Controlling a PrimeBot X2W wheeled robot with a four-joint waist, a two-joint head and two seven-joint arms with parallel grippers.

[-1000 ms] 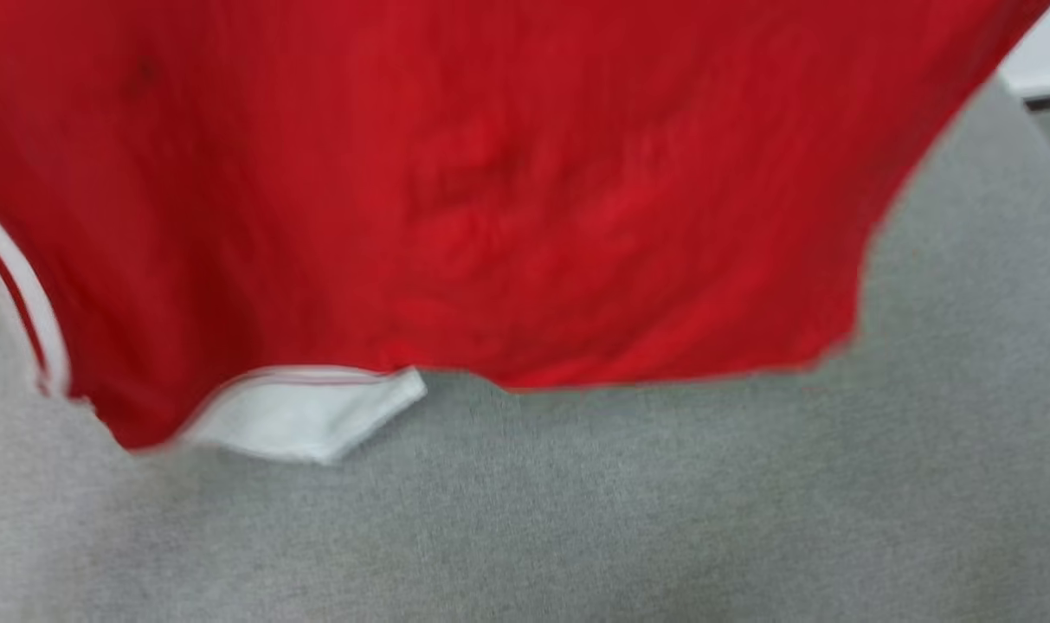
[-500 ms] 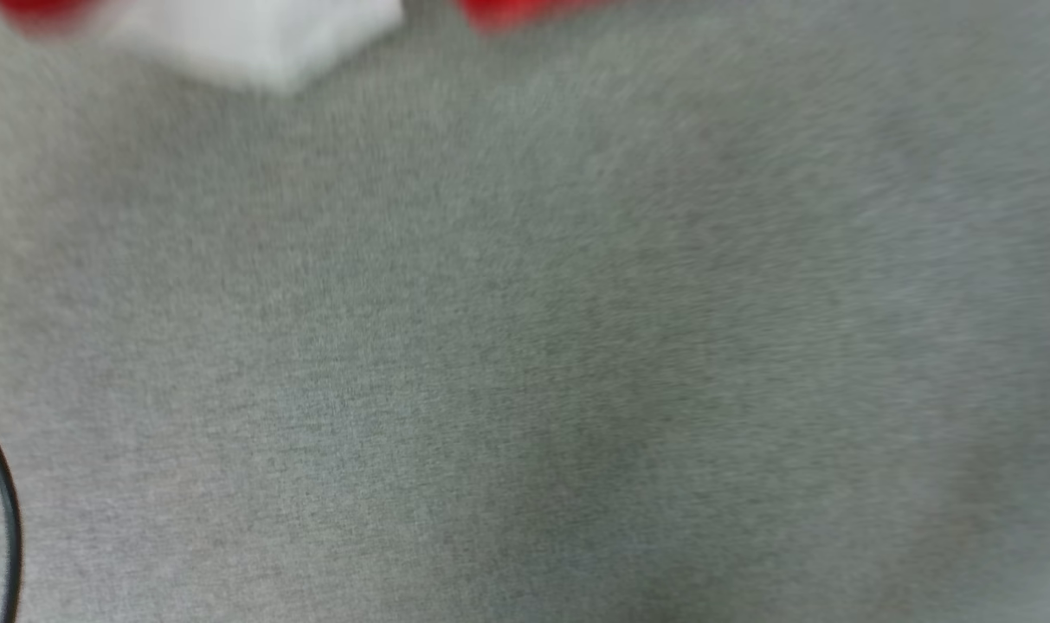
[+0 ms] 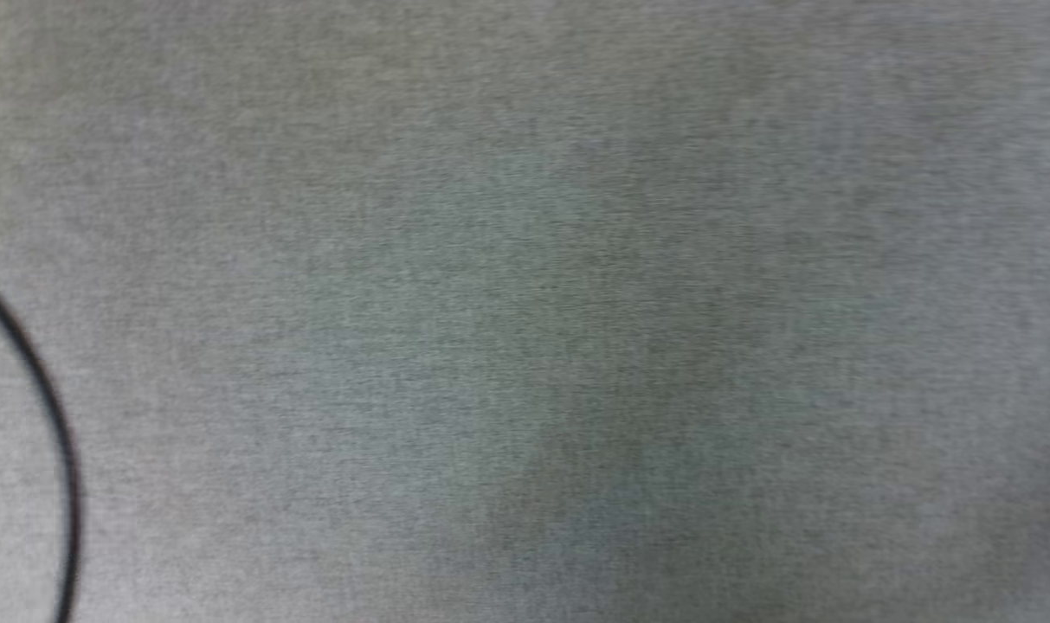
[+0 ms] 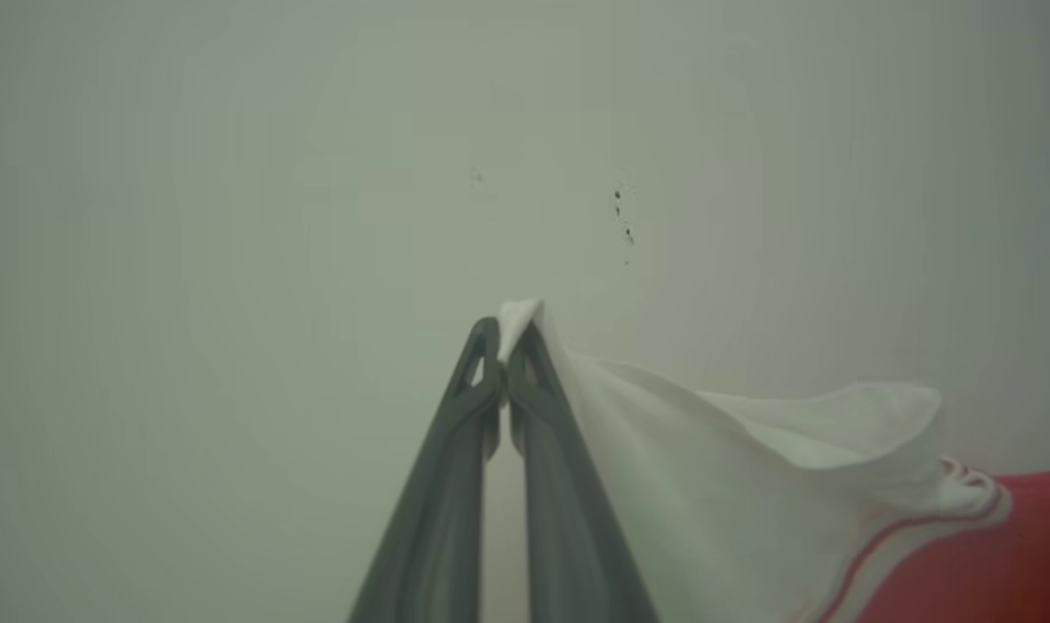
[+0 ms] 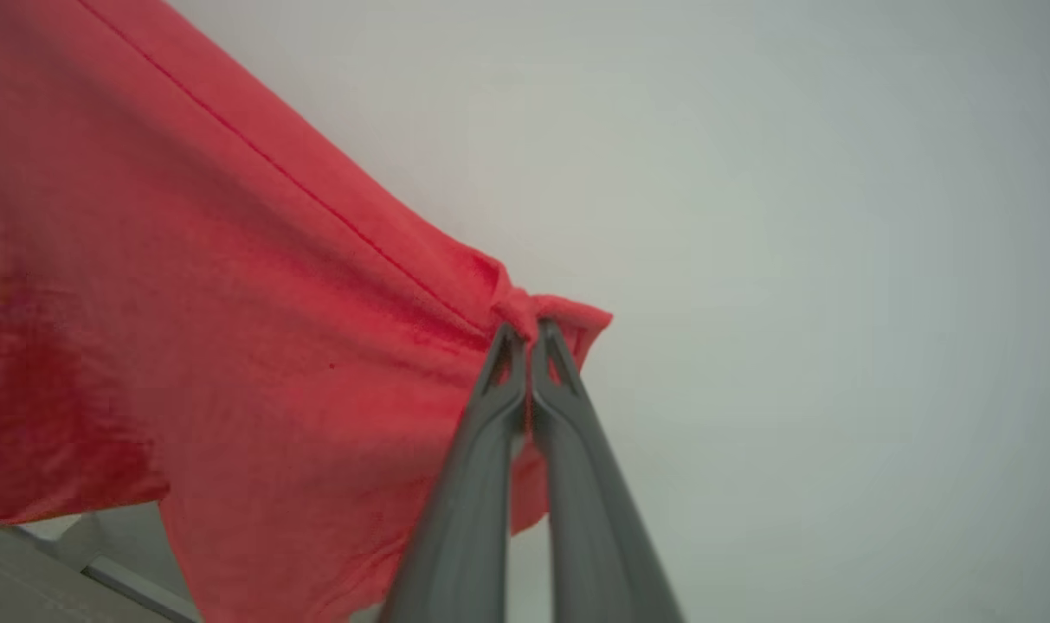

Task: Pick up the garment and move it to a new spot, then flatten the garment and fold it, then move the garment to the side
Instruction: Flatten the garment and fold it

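My left hand (image 4: 505,336) is clamped on the tip of the white sleeve (image 4: 732,450). My right hand (image 5: 529,336) is clamped on a bunched red corner, so the shirt (image 5: 230,303) hangs in the air between them. Both bites look thin. I judge that a jerk or a hard stretch could pull the soft, limp knit free and drop one side. Below lie a grey woven surface (image 3: 525,311) and a thin black cable (image 3: 48,415), and beyond is a plain pale wall (image 4: 230,173).
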